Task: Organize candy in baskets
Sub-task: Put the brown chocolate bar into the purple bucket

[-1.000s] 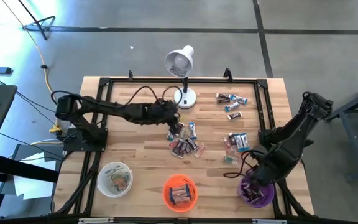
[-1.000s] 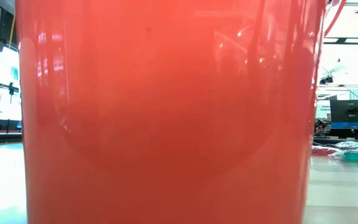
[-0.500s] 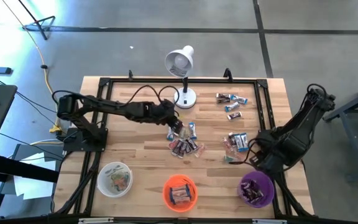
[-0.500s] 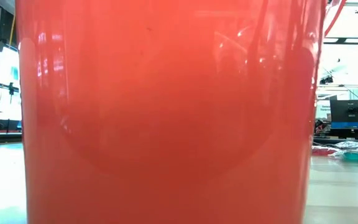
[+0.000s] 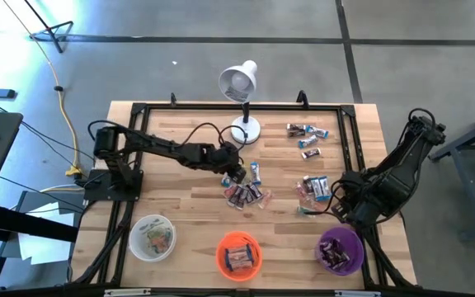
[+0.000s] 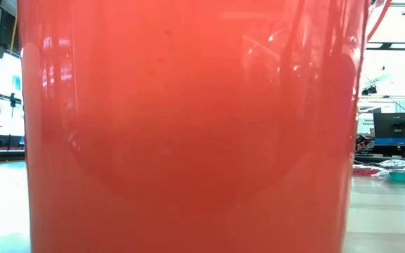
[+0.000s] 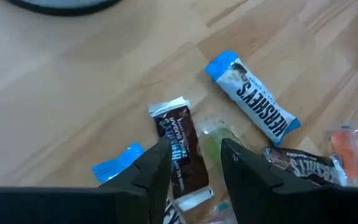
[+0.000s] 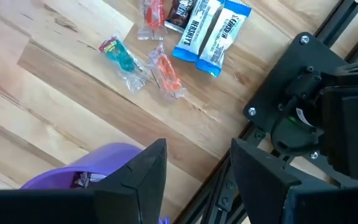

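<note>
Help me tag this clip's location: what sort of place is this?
Probably a robotics lab or workshop: a framed wooden table on a bare concrete floor, cables trailing beside it, and a monitor on benches in the room behind.

**Even daylight above, a red-filled lens below**

The table (image 5: 196, 202) is evenly lit from above, with only faint, soft shadows beside the arms. Cold blue-white glare washes the floor beyond the table's left edge. At table height the orange basket (image 6: 188, 126) stands against the lens, a blurred translucent glow with pale reflected streaks; windows behind it burn out white. The wrist pictures are bright, their near fingers (image 7: 157, 171) soft.
</note>
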You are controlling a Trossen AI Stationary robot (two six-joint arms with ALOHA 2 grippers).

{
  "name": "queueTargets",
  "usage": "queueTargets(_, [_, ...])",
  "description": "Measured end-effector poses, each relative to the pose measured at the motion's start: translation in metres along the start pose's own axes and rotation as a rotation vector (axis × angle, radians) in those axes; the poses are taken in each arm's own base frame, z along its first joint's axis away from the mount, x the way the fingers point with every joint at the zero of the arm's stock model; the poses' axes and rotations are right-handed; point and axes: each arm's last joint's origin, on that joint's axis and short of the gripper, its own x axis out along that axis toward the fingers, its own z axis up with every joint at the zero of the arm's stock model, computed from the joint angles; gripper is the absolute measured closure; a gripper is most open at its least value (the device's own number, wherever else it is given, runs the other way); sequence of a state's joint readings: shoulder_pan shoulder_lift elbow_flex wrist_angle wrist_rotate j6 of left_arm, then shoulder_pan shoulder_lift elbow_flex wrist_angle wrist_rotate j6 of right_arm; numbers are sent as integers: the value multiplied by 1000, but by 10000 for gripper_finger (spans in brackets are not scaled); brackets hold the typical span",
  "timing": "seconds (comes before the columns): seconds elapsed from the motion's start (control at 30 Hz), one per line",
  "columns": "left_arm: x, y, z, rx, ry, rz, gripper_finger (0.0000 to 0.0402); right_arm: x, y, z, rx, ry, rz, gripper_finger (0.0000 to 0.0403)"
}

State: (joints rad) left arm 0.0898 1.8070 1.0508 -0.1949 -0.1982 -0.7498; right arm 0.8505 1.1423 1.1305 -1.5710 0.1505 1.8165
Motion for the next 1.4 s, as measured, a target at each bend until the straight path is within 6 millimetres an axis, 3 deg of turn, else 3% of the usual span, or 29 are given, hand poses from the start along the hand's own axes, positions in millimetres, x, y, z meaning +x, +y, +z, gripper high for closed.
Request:
queueTargets(0.23, [17, 2, -8, -1, 42, 16, 274, 0, 0, 0, -19, 0, 0, 230])
queueTargets(0.5, [16, 3, -8, 0, 39, 27, 274, 0, 0, 0, -44, 0, 0, 230])
queueTargets(0.77, [35, 2, -20, -59, 116, -4, 274, 0, 0, 0, -47, 5, -1, 230])
queueTargets(1.07, [38, 1, -24, -4, 85, 39, 278, -2, -3, 0, -47, 17, 12, 230])
queueTargets(1.17, [39, 1, -25, -3, 112, 12, 301, -3, -5, 1, -46, 20, 19, 230])
queueTargets(1.33, [39, -2, -23, -91, 129, -51, 382, -5, -7, 2, -44, 17, 35, 230])
queueTargets(1.4, [40, -6, -22, -115, 114, -91, 391, -5, -8, 3, -42, 7, 40, 230])
